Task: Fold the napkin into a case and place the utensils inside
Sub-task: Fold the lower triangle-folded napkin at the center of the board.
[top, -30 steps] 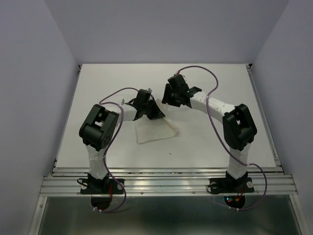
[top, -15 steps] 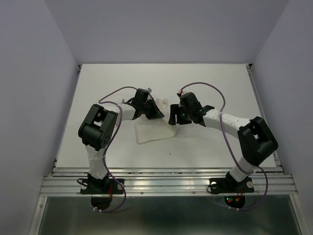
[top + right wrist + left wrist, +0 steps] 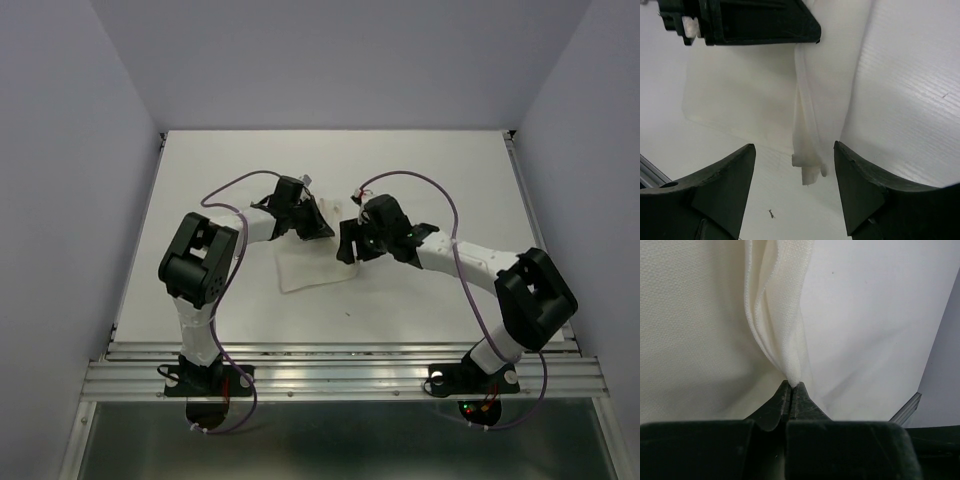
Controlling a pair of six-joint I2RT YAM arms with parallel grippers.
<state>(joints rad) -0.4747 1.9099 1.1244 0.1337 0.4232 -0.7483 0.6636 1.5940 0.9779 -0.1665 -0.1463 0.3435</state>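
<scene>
Left gripper (image 3: 791,385) pinches the napkin (image 3: 777,315); right gripper (image 3: 795,182) stands wide above it.
The left wrist view shows the jaws closed on a raised ridge of several thin white layers, a detail the top view hides behind the arm. The right wrist view shows a folded strip running down between its spread fingers. From above, the napkin lies mid-table (image 3: 450,180), barely paler than the tabletop.
</scene>
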